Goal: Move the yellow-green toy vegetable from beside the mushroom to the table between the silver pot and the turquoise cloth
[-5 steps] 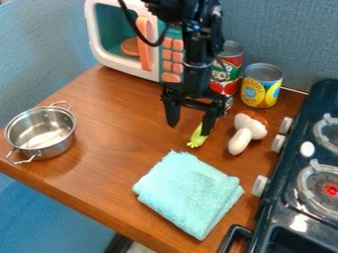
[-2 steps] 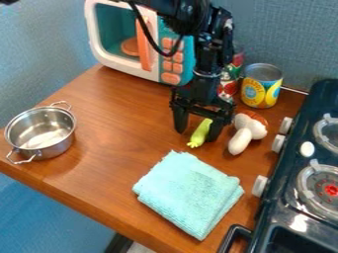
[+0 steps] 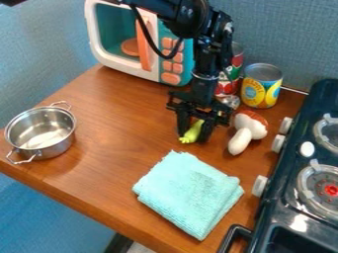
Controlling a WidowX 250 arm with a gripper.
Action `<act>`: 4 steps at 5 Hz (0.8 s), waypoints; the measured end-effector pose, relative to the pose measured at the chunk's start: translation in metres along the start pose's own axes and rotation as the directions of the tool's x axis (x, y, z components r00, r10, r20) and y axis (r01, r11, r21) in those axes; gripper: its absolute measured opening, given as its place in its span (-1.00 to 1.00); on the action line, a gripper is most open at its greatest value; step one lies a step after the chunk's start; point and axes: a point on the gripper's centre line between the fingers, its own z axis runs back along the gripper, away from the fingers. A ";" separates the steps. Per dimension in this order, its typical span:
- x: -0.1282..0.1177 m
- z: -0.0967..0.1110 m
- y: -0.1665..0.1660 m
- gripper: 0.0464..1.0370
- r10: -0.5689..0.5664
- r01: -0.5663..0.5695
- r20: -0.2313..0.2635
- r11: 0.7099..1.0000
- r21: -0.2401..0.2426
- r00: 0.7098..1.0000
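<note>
The black gripper (image 3: 194, 136) hangs low over the middle of the wooden counter, shut on a small yellow-green toy vegetable (image 3: 191, 132). The toy's splayed lower end sticks out past the left finger, while its upper part is partly hidden by the gripper. Just right of the gripper lies a toy mushroom (image 3: 243, 139) with a white stem and a reddish-brown cap. A folded light-teal cloth (image 3: 190, 193) is spread in front of the gripper, apart from it.
At the left edge stands a silver pot (image 3: 41, 132). Behind the arm are a toy microwave (image 3: 119, 66), a red-and-green can (image 3: 231, 74) and a yellow-and-blue can (image 3: 261, 86). A dark toy stove (image 3: 297, 197) with white knobs borders the counter on the right.
The gripper first moved right and down around the toy vegetable. Since then its fingers have come together on the toy, which has shifted slightly left. The pot, cloth and mushroom are unmoved.
</note>
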 end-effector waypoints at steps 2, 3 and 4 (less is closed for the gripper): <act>-0.007 0.000 -0.001 -0.13 -0.024 0.024 0.010 1.000 -0.014 1.000; -0.022 0.018 0.005 -0.17 0.006 -0.005 0.051 1.000 -0.024 0.999; -0.041 0.036 0.034 -0.17 0.071 -0.066 0.091 0.997 -0.050 0.993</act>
